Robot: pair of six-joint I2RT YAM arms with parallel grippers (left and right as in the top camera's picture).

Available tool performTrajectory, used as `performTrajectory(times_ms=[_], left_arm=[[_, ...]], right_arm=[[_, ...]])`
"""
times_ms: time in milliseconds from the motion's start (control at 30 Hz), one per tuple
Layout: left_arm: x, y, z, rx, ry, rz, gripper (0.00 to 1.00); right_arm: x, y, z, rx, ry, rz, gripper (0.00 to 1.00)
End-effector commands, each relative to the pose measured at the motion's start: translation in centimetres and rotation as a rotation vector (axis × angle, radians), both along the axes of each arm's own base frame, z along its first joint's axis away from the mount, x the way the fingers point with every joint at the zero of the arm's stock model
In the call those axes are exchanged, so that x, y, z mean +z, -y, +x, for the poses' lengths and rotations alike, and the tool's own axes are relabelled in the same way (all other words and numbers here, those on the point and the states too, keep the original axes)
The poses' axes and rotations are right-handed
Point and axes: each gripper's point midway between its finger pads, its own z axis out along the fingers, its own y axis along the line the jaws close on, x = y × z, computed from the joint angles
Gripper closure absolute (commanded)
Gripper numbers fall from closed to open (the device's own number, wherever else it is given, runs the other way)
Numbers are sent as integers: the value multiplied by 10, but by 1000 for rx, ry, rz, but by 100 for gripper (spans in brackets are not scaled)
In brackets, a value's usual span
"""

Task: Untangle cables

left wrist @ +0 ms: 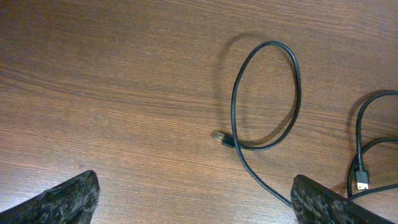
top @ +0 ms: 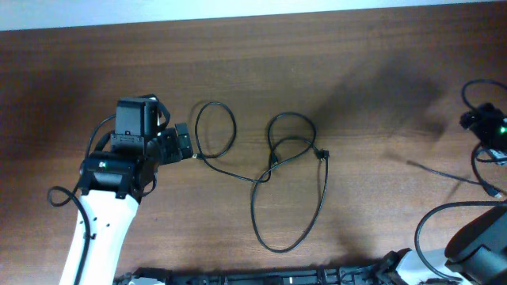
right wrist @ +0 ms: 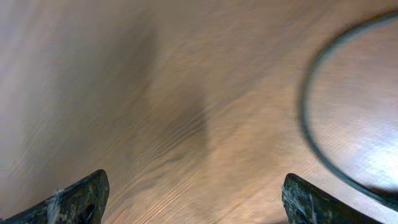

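Thin black cables (top: 273, 162) lie crossed in loose loops mid-table. One strand makes a small loop (top: 215, 131) that ends in a plug (top: 196, 156). Another plug (top: 322, 154) lies right of the crossing, and a long loop (top: 277, 247) hangs toward the front. My left gripper (top: 184, 145) is open and empty, just left of the small loop. In the left wrist view that loop (left wrist: 267, 93), its plug (left wrist: 219, 137) and a second plug (left wrist: 360, 183) show beyond my open fingers (left wrist: 193, 196). My right gripper (right wrist: 193, 199) is open and empty, high over bare wood.
The table is dark brown wood (top: 364, 71). My right arm (top: 475, 241) stands at the front right, with its own thicker black wires (top: 479, 95) looping by the right edge. One of these shows blurred in the right wrist view (right wrist: 311, 124). A thin dark line (top: 440, 170) lies near it.
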Motion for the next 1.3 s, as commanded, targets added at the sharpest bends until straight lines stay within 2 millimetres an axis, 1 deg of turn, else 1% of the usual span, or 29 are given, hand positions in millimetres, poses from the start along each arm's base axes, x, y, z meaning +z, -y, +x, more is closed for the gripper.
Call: performTrajectory(times_ms=[0, 100, 133, 200, 333, 400, 467, 567, 633, 667, 733, 800, 833, 867, 900, 1000, 1133, 1200, 1267], left_arm=[[7, 0, 2, -11, 19, 0, 1], [7, 0, 2, -12, 19, -1, 1], [7, 0, 2, -11, 18, 0, 1], [7, 0, 2, -11, 18, 0, 1], [7, 0, 2, -11, 18, 0, 1], [7, 0, 2, -11, 18, 0, 1], [7, 0, 2, -11, 19, 0, 1], [7, 0, 2, -11, 18, 0, 1], [7, 0, 2, -11, 19, 0, 1], [7, 0, 2, -11, 19, 0, 1], [7, 0, 2, -11, 19, 0, 1], [7, 0, 2, -11, 19, 0, 1], [7, 0, 2, -11, 19, 0, 1], [7, 0, 2, -11, 18, 0, 1], [7, 0, 2, -11, 19, 0, 1], [7, 0, 2, -11, 18, 0, 1], [7, 0, 2, -11, 18, 0, 1], [7, 0, 2, -11, 19, 0, 1], [7, 0, 2, -11, 19, 0, 1]], right_arm=[[17, -37, 21, 241, 163, 78, 12], [32, -57, 30, 355, 272, 129, 12], [38, -65, 32, 405, 315, 146, 12], [44, -76, 33, 466, 359, 163, 12], [43, -101, 33, 568, 358, 176, 12], [40, -120, 33, 623, 337, 199, 12], [38, -143, 35, 676, 317, 231, 12], [36, -185, 41, 784, 291, 259, 12], [36, -208, 43, 846, 282, 268, 12], [36, -224, 44, 889, 277, 275, 12], [36, -246, 44, 950, 270, 286, 12], [35, -277, 40, 1032, 252, 301, 11], [35, -287, 39, 1060, 248, 307, 10], [35, -297, 37, 1079, 239, 318, 6], [35, -309, 34, 1092, 222, 341, 6], [35, -336, 27, 1110, 175, 398, 6], [34, -377, 12, 1167, 112, 451, 6], [23, -387, 7, 1117, 13, 427, 5], [14, -393, 5, 1051, -63, 412, 0]])
